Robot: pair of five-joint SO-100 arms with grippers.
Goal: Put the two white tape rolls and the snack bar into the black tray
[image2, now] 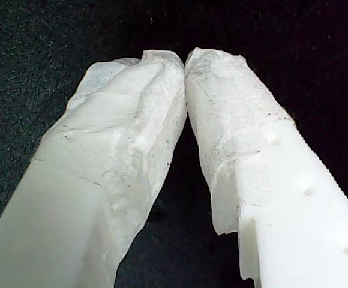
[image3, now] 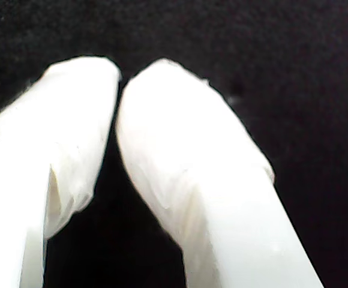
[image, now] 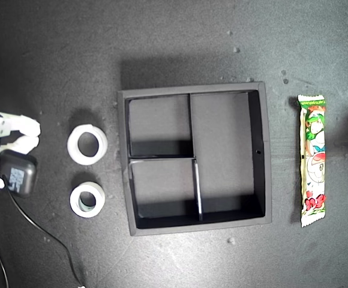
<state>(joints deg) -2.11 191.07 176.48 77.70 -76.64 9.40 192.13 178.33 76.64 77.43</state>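
Tape rolls first: the larger white tape roll (image: pixel 87 144) and the smaller white tape roll (image: pixel 87 200) lie flat on the dark surface (image: pixel 54 60), one beside the other in a line running parallel to the black tray's (image: pixel 263 150) nearest wall, both just outside that wall on the exterior view's left and touching neither it nor each other. The snack bar (image: pixel 313 161) lies on the far side of the tray, toward the exterior view's right edge of the surface, its long axis parallel to the tray wall there and to the tray's long compartment. All three compartments are bare, so I judge nothing is placed yet. An arm's white fingers (image: pixel 18 135) show at the exterior view's left edge, close to the larger roll and pointing roughly toward it; another white scrap shows at that view's right edge, near the snack bar. The wrist views show only dark surface beyond the tips, so I cannot tell which arm is which. My first gripper (image2: pixel 185 60) has its taped tips pressed together with nothing between them; my second gripper (image3: pixel 119 81) likewise has its tips meeting and nothing held. The arm at the exterior view's left is the nearer one to the rolls, and I judge it would need to spread its jaws before reaching.
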